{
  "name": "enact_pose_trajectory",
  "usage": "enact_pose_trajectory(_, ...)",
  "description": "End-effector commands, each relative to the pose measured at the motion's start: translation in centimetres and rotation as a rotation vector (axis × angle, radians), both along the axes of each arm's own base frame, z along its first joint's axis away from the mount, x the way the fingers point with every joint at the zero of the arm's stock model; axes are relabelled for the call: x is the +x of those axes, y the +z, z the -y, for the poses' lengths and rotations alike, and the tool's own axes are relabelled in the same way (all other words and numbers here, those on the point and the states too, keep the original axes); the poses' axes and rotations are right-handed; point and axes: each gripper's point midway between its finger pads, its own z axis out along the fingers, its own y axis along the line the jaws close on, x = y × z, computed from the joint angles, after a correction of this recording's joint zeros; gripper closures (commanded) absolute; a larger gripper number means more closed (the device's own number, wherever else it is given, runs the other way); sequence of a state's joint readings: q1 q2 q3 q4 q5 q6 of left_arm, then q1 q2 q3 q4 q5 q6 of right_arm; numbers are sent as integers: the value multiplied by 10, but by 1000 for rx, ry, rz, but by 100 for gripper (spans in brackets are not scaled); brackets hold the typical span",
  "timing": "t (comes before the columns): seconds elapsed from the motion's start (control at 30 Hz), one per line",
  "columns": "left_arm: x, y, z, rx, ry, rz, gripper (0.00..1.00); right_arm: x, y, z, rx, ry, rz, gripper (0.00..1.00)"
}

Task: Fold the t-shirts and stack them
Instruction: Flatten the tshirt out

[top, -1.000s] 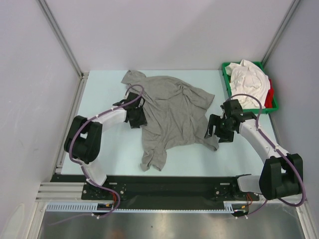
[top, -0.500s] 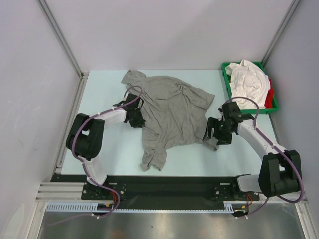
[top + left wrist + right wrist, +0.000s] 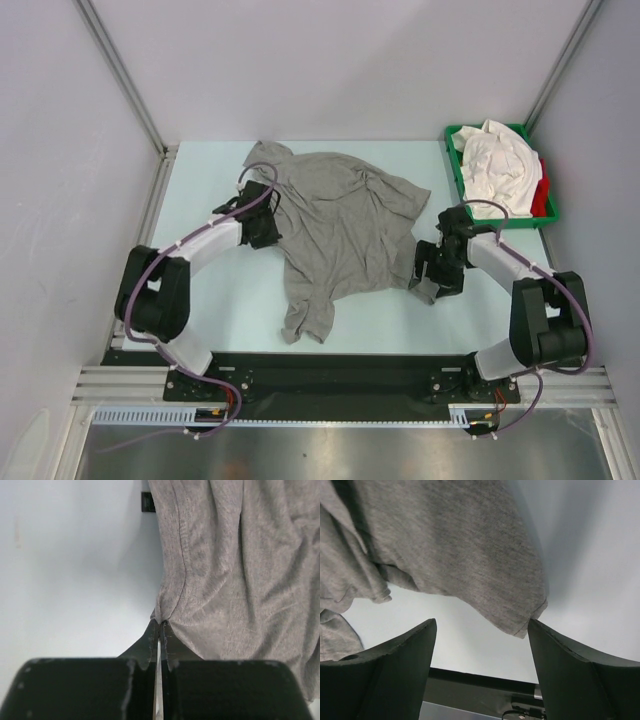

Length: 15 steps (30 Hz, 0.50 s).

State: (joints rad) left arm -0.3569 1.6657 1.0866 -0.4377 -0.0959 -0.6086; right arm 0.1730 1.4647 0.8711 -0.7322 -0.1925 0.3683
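Fingers first, since they sit nearest to me. My left fingers [image 3: 152, 647] are pressed together on the left-hand edge of the grey t-shirt [image 3: 345, 225], pinching only a small pucker of hem at their very tips. My right fingers [image 3: 395, 665] are spread wide at the shirt's right side and grip nothing. A loose corner of grey cloth hangs between them, and I see no contact with either one.

Seen from above, the shirt lies rumpled and skewed on the surface [image 3: 200, 190]. A narrow tail of cloth trails off its near edge toward my arm bases.

I judge the step in hand to be spreading this shirt flat before any fold. To do that well, I want the right fingers to bring that hanging corner deep between them before they close. Then both sides should draw apart evenly and low, so the wrinkles across the middle of the shirt pull out. The left pinch looks shallow to me, so a hard tug could slip it free.

Beyond the shirt's right edge stands the green tray [image 3: 455, 135], heaped with white shirts [image 3: 495, 160] and a red shirt [image 3: 543, 190]. It sits just past my right arm, so an outward pull on that side has little room before the arm meets the tray.
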Motion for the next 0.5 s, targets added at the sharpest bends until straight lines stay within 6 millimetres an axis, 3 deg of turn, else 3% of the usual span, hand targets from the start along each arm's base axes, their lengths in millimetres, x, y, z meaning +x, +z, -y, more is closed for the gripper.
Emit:
enact_pose_trajectory(0.0, 10, 56, -21, 74, 19, 138, 100, 20, 2, 2, -21, -18, 37, 21)
enact_pose_trajectory(0.13, 1, 85, -50, 173, 50, 183, 100, 25, -4, 10, -71, -10, 33, 23)
enact_pose_trajectory(0.23, -7, 100, -83, 213, 116, 210, 100, 28, -4, 13, -92, -5, 32, 27)
enact_pose_trajectory(0.33, -15, 105, -134, 252, 231, 210, 100, 28, -10, 15, -107, -3, 15, 30)
enact_pose_trajectory(0.43, -25, 108, -181, 298, 346, 202, 100, 26, -18, 15, -110, 10, -11, 50)
enact_pose_trajectory(0.47, -25, 111, -190, 307, 364, 215, 100, 27, -20, 14, -109, 12, -17, 62)
